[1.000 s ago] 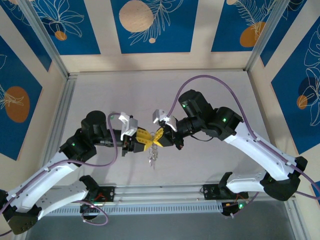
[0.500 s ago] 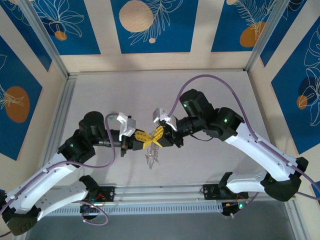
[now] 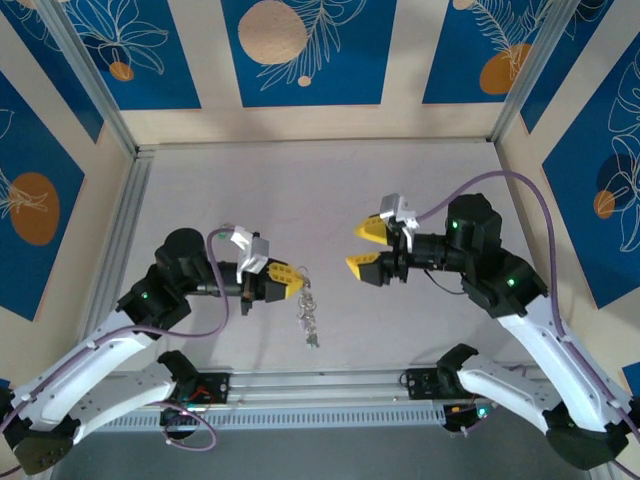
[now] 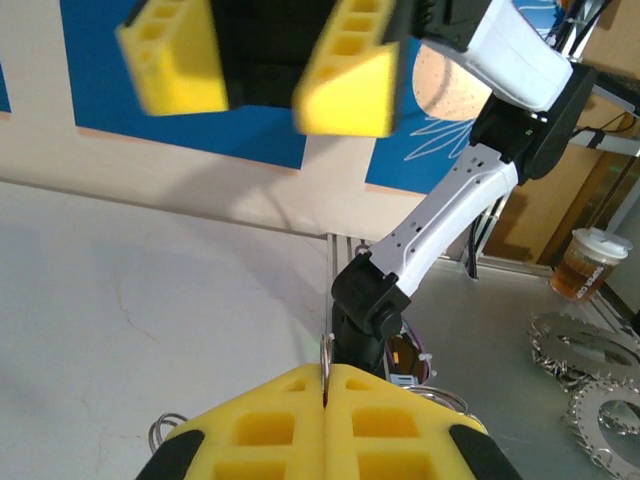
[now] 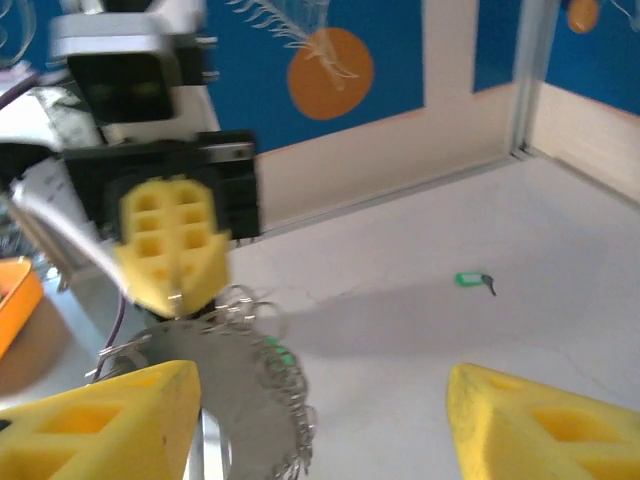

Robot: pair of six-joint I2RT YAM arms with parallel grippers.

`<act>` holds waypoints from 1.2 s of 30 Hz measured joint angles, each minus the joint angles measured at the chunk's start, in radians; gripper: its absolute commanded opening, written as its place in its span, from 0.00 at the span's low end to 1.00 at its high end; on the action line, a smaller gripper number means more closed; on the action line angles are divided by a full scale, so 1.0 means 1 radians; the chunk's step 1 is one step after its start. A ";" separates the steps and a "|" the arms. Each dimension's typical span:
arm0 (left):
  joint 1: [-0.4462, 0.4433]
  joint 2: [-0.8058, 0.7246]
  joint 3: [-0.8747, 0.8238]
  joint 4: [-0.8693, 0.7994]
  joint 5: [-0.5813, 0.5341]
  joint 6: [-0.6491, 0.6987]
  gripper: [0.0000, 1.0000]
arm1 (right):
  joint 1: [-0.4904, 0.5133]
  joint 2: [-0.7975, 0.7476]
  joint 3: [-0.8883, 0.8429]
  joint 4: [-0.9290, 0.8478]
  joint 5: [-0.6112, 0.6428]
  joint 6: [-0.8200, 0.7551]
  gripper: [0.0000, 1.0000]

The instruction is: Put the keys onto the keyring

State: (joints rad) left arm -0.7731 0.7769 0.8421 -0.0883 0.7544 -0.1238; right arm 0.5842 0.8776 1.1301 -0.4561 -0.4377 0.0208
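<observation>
Just left of centre, pinching the keyring (image 3: 305,275) with left gripper (image 3: 290,281) jaws pressed together, keys (image 3: 310,322) dangling clear below — right gripper (image 3: 352,248) at centre-right, jaws spread, likely ready for the stray green key (image 5: 471,279) on the tabletop (image 3: 400,180).

Thin silvery keyring (image 5: 248,298) pinched in left jaws, keys (image 3: 309,318) bunched dangling beneath, green-tagged key (image 5: 470,280) lying apart on table (image 5: 560,230)
</observation>
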 measured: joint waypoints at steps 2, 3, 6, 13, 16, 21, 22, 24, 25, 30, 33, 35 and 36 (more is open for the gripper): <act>0.000 -0.018 0.000 -0.001 -0.015 -0.001 0.00 | -0.015 0.058 0.001 0.022 0.016 0.025 0.77; 0.000 -0.030 0.000 -0.002 -0.026 -0.001 0.00 | -0.018 0.095 0.002 0.031 0.028 0.038 0.79; 0.000 -0.058 0.000 -0.005 -0.057 0.000 0.00 | -0.025 0.211 0.009 0.041 0.071 0.062 0.84; 0.000 -0.105 -0.004 -0.064 -0.204 0.020 0.00 | -0.060 0.521 0.154 0.055 0.162 0.130 0.86; 0.000 -0.113 -0.005 -0.112 -0.299 0.029 0.00 | -0.064 0.694 0.262 0.061 0.189 0.156 0.86; 0.014 -0.134 -0.019 -0.183 -0.502 0.028 0.00 | -0.037 1.006 0.487 0.048 0.227 0.175 0.86; 0.022 -0.140 -0.023 -0.200 -0.545 0.028 0.00 | -0.025 1.072 0.544 0.036 0.235 0.175 0.87; 0.042 -0.147 -0.024 -0.229 -0.612 0.025 0.00 | -0.001 1.194 0.664 0.018 0.248 0.180 0.87; 0.056 -0.151 -0.024 -0.243 -0.647 0.023 0.00 | 0.012 1.253 0.725 0.009 0.252 0.184 0.87; 0.095 -0.160 -0.024 -0.310 -0.814 0.014 0.00 | 0.057 1.513 1.042 -0.067 0.269 0.211 0.87; 0.104 -0.185 -0.037 -0.332 -0.892 -0.002 0.00 | 0.085 1.668 1.269 -0.131 0.299 0.221 0.87; 0.106 -0.219 -0.049 -0.344 -0.929 -0.009 0.00 | 0.099 1.770 1.432 -0.167 0.315 0.228 0.88; 0.106 -0.239 -0.055 -0.348 -0.947 -0.017 0.00 | 0.105 1.820 1.511 -0.184 0.323 0.233 0.87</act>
State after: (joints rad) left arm -0.6674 0.5377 0.7868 -0.4366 -0.1928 -0.1410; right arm 0.6891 2.6976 2.6411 -0.6399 -0.1146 0.2543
